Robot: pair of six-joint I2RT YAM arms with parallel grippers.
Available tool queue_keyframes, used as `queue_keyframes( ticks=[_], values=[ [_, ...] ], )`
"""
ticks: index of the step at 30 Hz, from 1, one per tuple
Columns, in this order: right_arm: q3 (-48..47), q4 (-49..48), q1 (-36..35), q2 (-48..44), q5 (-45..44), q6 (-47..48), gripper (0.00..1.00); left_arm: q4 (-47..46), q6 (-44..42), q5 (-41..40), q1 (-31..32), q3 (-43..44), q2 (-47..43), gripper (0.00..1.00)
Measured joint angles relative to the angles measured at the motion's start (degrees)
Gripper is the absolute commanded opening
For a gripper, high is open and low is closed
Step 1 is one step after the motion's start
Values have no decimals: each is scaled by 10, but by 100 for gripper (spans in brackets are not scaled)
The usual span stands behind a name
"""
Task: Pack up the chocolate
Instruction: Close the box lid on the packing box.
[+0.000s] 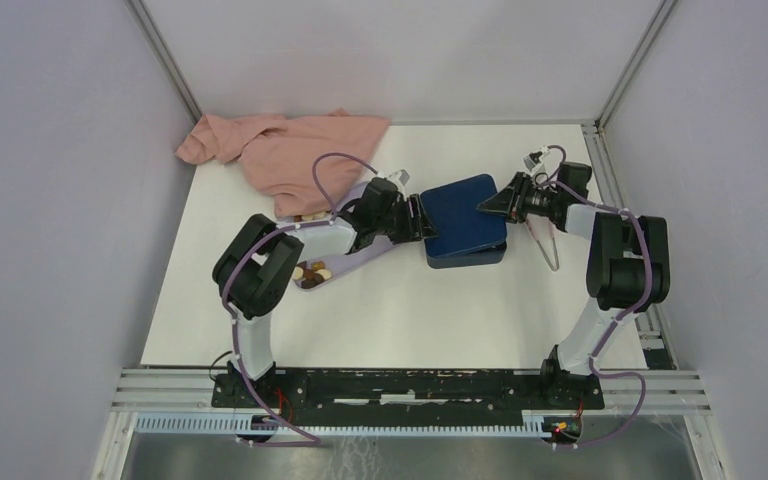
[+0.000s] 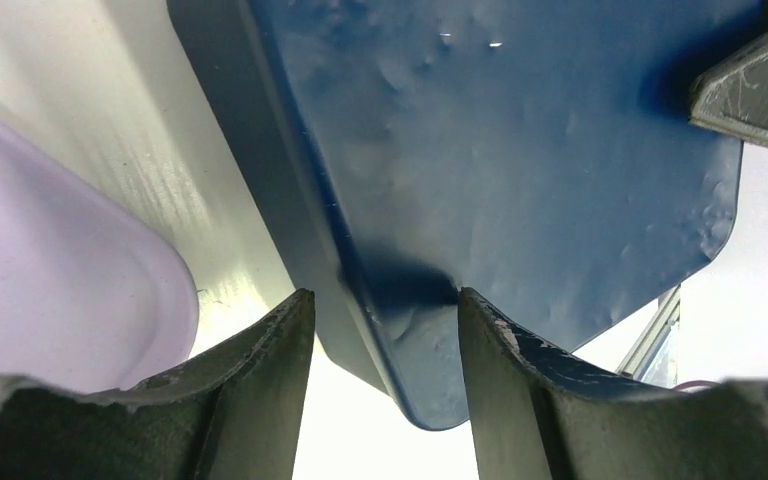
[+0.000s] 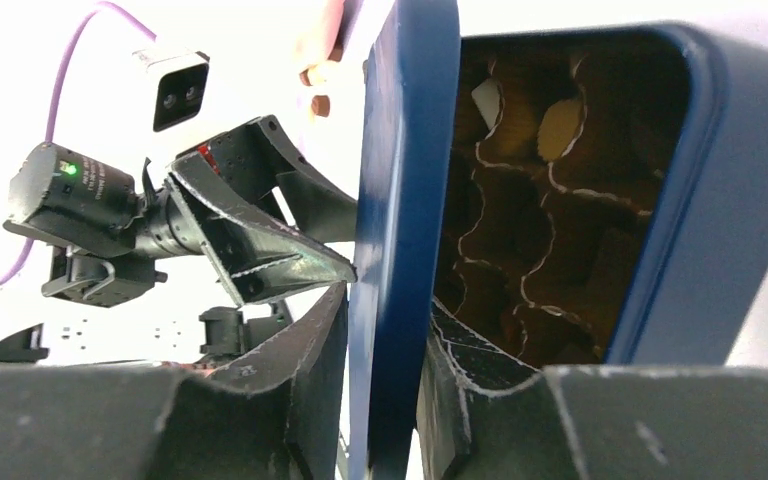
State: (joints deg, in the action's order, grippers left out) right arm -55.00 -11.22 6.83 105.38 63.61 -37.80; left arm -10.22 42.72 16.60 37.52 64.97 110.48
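Note:
The dark blue box (image 1: 465, 250) stands mid-table with its lid (image 1: 463, 212) on top, one edge lifted. In the right wrist view the lid (image 3: 400, 200) stands apart from the box (image 3: 680, 200), whose brown grid insert (image 3: 550, 230) holds chocolate (image 3: 560, 120). More chocolate (image 1: 312, 272) lies on the lilac tray (image 1: 360, 262). My left gripper (image 2: 385, 310) is open around the box's near corner (image 2: 430, 370), its left finger clear of it. My right gripper (image 3: 385, 320) has the lid's edge between its fingers, with a thin gap on one side.
A pink cloth (image 1: 285, 150) lies crumpled at the back left, touching the tray's far end. Metal tongs (image 1: 548, 248) rest on the table right of the box. Grey walls close in the table on three sides.

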Motion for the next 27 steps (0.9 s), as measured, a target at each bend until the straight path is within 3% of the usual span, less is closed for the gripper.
queue_keyframes(
  ticks=[4, 7, 19, 23, 27],
  values=[
    [-33, 54, 3, 0, -12, 57, 39, 7, 0, 0, 3, 12, 6, 60],
    [-59, 110, 4, 0, -27, 109, 48, 12, 0, 0, 5, 19, 7, 60],
    [-125, 296, 34, -12, -141, 350, 51, 44, -25, 0, 5, 47, 25, 60],
    [-125, 315, 36, -57, -193, 429, 44, 55, -27, 0, 5, 54, 28, 60],
    [-125, 310, 30, -104, -257, 488, 19, 61, -32, 0, 6, 64, 33, 60]
  ],
)
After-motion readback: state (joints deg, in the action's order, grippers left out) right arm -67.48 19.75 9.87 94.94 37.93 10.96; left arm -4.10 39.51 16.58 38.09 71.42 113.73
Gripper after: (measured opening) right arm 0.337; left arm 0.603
